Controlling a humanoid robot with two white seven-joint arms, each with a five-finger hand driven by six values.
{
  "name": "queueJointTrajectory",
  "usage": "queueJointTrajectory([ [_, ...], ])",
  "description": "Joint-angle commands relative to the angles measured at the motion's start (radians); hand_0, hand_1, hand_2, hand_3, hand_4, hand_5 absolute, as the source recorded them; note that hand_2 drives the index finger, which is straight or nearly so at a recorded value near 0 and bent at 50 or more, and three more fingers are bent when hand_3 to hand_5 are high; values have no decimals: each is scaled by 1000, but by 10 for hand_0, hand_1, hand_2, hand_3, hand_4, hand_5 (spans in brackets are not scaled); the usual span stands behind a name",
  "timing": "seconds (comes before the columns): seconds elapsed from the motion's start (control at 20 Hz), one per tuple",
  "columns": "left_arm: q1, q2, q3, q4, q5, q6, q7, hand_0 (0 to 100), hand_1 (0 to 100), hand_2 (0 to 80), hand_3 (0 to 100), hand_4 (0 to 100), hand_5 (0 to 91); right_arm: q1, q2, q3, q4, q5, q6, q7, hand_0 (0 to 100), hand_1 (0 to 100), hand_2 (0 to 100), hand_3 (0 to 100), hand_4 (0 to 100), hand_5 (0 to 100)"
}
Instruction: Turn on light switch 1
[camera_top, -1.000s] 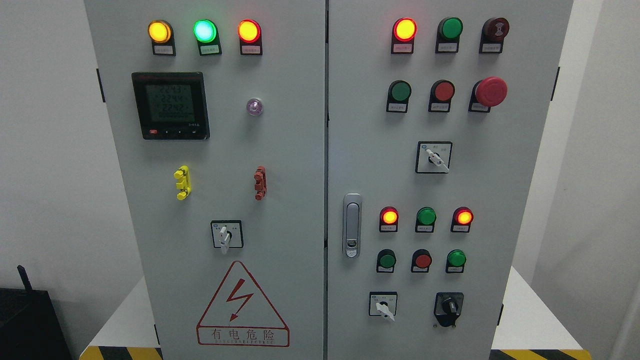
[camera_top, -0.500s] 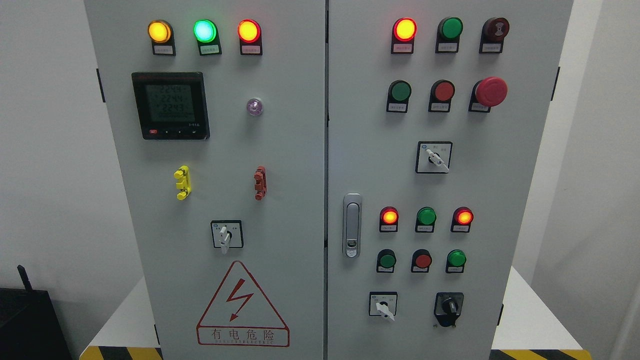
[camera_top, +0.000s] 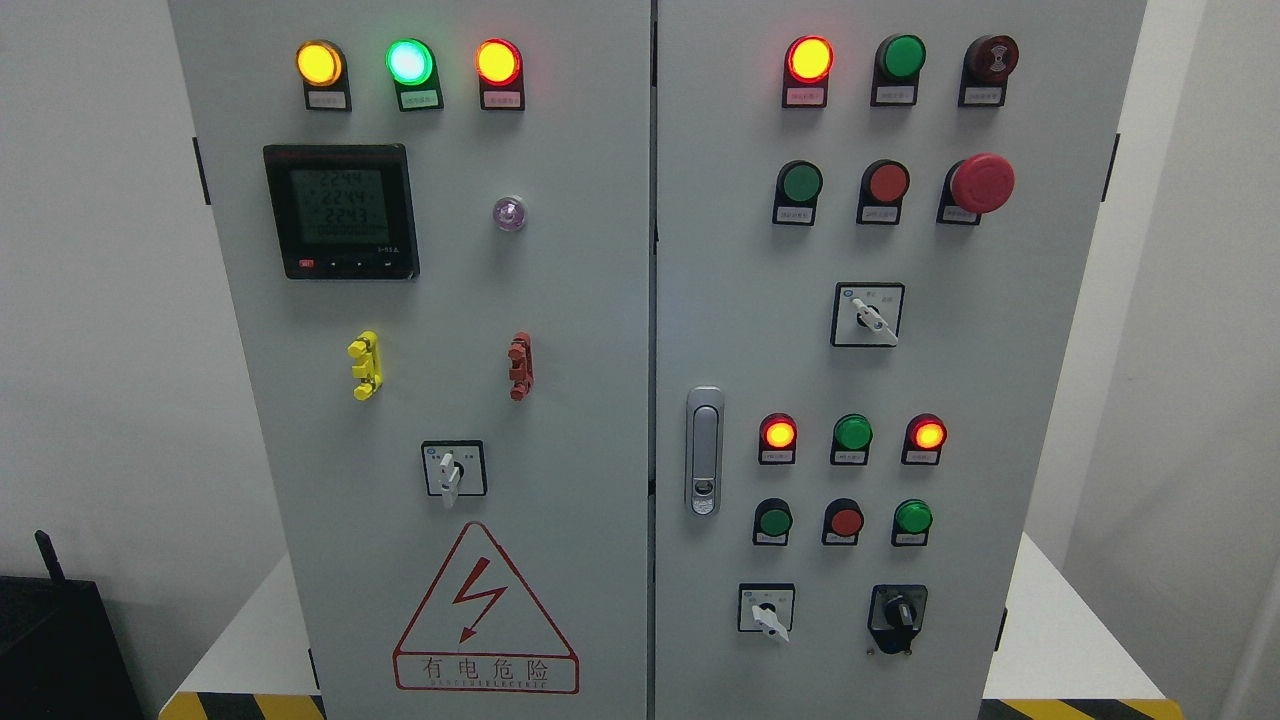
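Note:
A grey two-door electrical cabinet (camera_top: 600, 330) fills the head view. Its right door carries a lower row of push buttons: green (camera_top: 774, 521), red (camera_top: 846, 521) and green (camera_top: 912, 517). Above them sit three lamps, a lit red one (camera_top: 778, 434), an unlit green one (camera_top: 852, 433) and a lit red one (camera_top: 927, 434). Below the buttons are a white-handled rotary switch (camera_top: 767, 610) and a black rotary switch (camera_top: 898, 612). I cannot read which control is light switch 1. Neither of my hands shows in the picture.
The left door holds three lit lamps (camera_top: 409, 62), a digital meter (camera_top: 341, 211), a rotary switch (camera_top: 453, 470) and a red warning triangle (camera_top: 485, 612). A door latch (camera_top: 704, 451) sits at the middle seam. A red emergency-stop mushroom (camera_top: 981, 183) is at the upper right.
Only the digits on the meter flicker; the cabinet, lamps and switches look the same, and no arm has come into view.

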Motion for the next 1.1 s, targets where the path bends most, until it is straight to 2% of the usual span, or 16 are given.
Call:
queueJointTrajectory([
  [0.0,46,-17,125,-218,28,-17,8,299,0,45,181,249,0,0,0,1,0,0,1,1,120,389,0,0,0,0],
  [0.3,53,-19,219,-295,21,-77,16,309,0,72,208,275,0,0,0,-1,0,0,1,1,120,389,0,0,0,0],
  [0.5,69,-20,225,-327,21,-158,51,314,0,100,248,313,0,0,1,1,0,1,1,1,120,389,0,0,0,0],
  [0.85,109,-28,280,-469,21,-218,66,334,42,136,294,355,0,0,0,1,0,0,1,1,120,389,0,0,0,0],
  [1.05,115,-26,323,-551,20,-284,71,350,57,163,327,376,0,-1,0,1,0,0,1,1,120,389,0,0,0,0],
])
